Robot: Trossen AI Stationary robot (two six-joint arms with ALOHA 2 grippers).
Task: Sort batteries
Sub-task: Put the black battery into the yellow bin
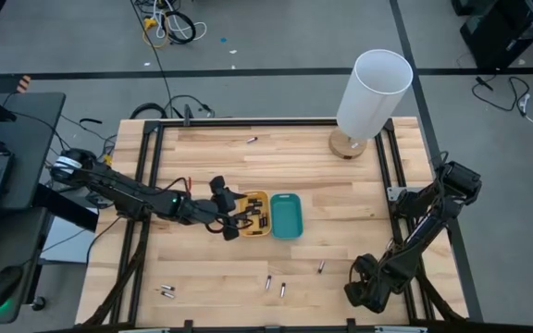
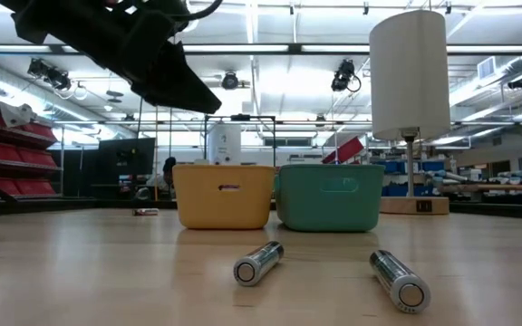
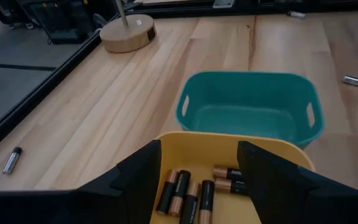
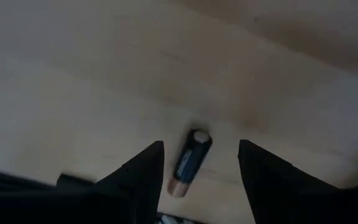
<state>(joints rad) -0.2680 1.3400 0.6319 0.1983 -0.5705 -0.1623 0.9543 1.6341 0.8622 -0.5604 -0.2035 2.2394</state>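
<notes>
A yellow tray (image 1: pixel 255 215) and a teal tray (image 1: pixel 286 215) stand side by side at mid-table. Several black-and-copper batteries (image 3: pixel 188 196) lie on the yellow tray's floor, while the teal tray (image 3: pixel 247 109) shows none inside. My left gripper (image 3: pixel 199 149) hovers open over the yellow tray's near rim, holding nothing. My right gripper (image 1: pixel 359 294) is at the table's near right, pointing steeply down and open. A black-and-copper battery (image 4: pixel 191 162) lies flat on the wood between its fingers, apart from both. Loose batteries (image 1: pixel 275 286) lie near the front edge.
A lamp with a white shade (image 1: pixel 373 92) on a wooden base stands at the far right. Single batteries lie at the far middle (image 1: pixel 253 140) and near front right, and two near front left (image 1: pixel 167 291). Two silvery cells (image 2: pixel 259 263) lie before the trays. Black frame rails (image 1: pixel 146 185) border the table.
</notes>
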